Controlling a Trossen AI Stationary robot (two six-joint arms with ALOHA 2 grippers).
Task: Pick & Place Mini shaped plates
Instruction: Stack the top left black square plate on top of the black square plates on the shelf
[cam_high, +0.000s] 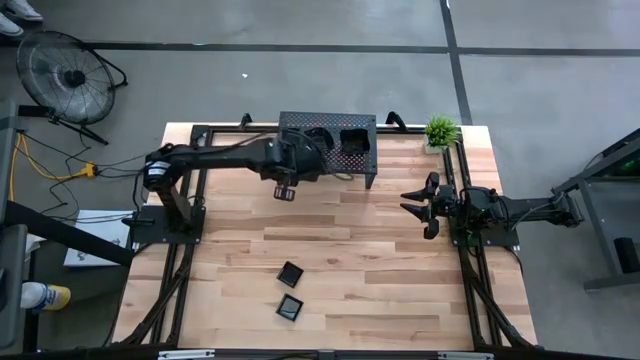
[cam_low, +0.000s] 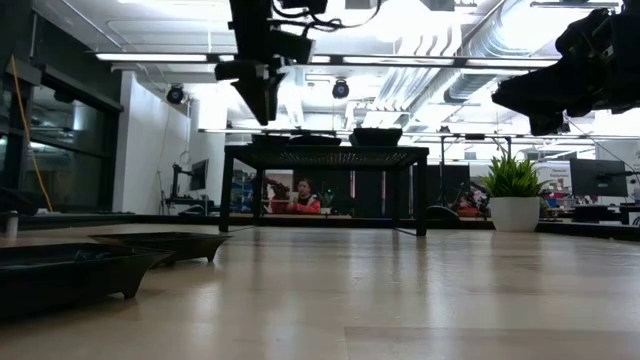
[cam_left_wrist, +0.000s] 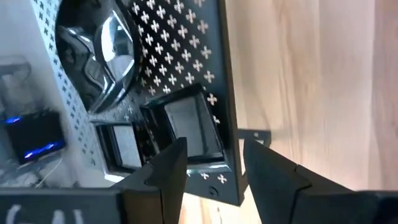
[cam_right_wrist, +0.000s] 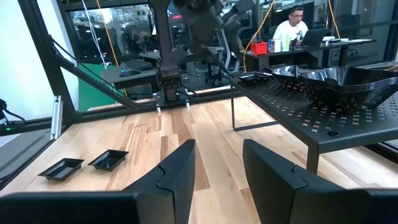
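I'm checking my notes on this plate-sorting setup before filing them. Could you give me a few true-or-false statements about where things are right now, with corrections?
1. Two small black plates lie on the wooden table near its front edge. True.
2. The left gripper holds a plate. False: its fingers are apart with nothing between them, hanging above the left part of the rack, near its front edge.
3. More black plates sit on top of the perforated rack. True.
4. The right gripper is over the rack. False: it waits at the table's right side, open and empty.
5. A potted plant stands at the front left corner. False: it stands at the back right, beside the rack.
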